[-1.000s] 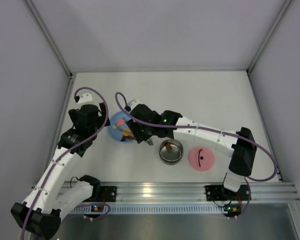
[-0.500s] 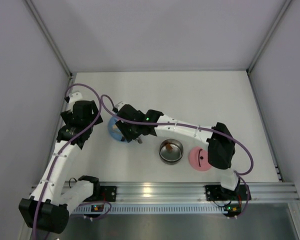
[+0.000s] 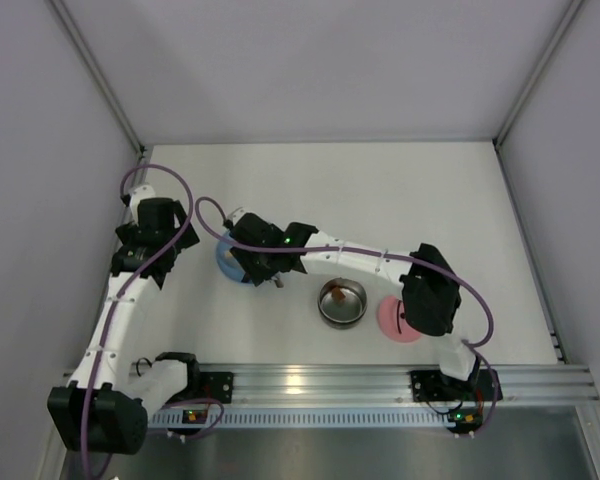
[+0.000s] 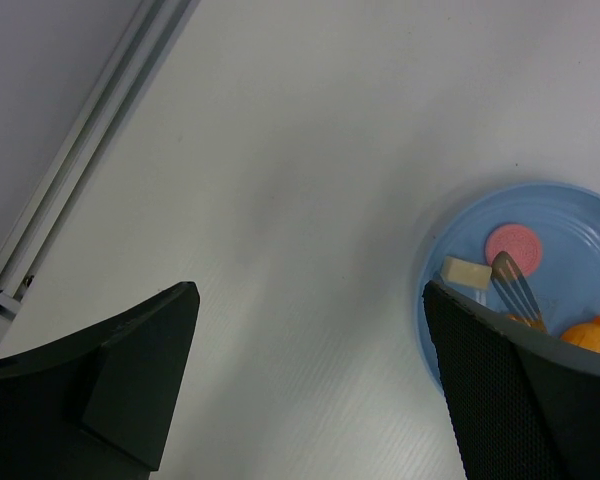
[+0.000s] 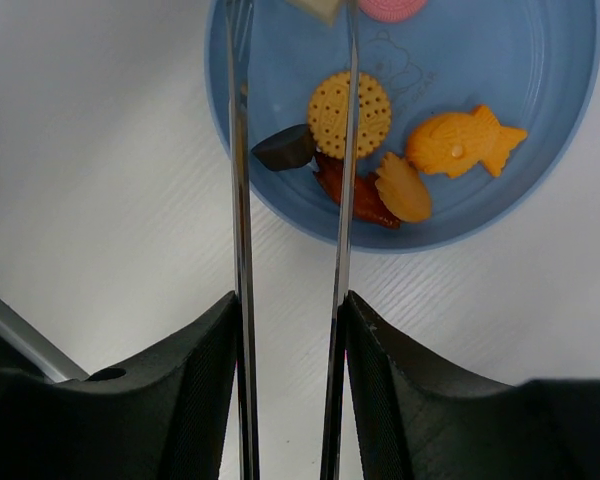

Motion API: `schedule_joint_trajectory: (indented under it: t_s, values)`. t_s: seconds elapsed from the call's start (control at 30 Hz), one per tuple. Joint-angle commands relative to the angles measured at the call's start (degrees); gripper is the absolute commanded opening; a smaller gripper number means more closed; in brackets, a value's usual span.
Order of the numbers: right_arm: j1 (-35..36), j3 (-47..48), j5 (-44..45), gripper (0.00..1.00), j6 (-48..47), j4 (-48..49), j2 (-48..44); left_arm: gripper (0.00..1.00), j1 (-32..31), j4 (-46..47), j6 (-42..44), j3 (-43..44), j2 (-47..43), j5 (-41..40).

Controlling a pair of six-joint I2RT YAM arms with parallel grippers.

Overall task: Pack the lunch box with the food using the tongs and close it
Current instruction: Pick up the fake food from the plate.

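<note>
My right gripper (image 5: 290, 300) is shut on the tongs (image 5: 242, 180), whose two slim arms stand apart and reach over the blue plate (image 5: 540, 60). The food lies on that plate: a yellow round biscuit (image 5: 349, 113), a dark brown piece (image 5: 283, 148), an orange fish shape (image 5: 460, 140), and pink and white pieces at the top edge. One tong tip (image 4: 510, 285) rests near the pink piece (image 4: 513, 245) and the white piece (image 4: 466, 271). The steel lunch box (image 3: 341, 302) sits right of the plate, something brown inside. Its pink lid (image 3: 390, 320) is partly hidden by my right arm. My left gripper (image 4: 308, 300) hangs open over bare table, left of the plate.
The blue plate (image 3: 225, 258) lies under my right gripper. A metal rail (image 4: 90, 170) and the left wall stand close to my left arm. My right arm's elbow (image 3: 428, 288) hangs over the lid. The near aluminium rail (image 3: 310, 382) borders the table.
My left arm has drawn back left, away from the plate. My right gripper has moved left over the plate with the tongs, and its elbow swung left over the lid.
</note>
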Motion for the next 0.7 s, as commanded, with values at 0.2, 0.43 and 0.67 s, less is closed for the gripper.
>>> schedule_joint_trajectory:
  t_s: [0.2, 0.43, 0.67]
  values:
    - [-0.48, 3.43, 0.74, 0.41, -1.17, 3.23, 1.18, 0.99, 0.70, 0.91, -0.42, 1.97, 0.32, 1.00]
    - [-0.48, 3.70, 0.66, 0.35, -1.52, 2.97, 1.53, 0.99, 0.70, 1.09, -0.24, 1.88, 0.32, 1.97]
    - [-0.48, 3.08, 1.18, 0.30, -0.91, 1.91, -0.05, 0.99, 0.70, 1.26, 0.02, 1.97, 0.32, 2.58]
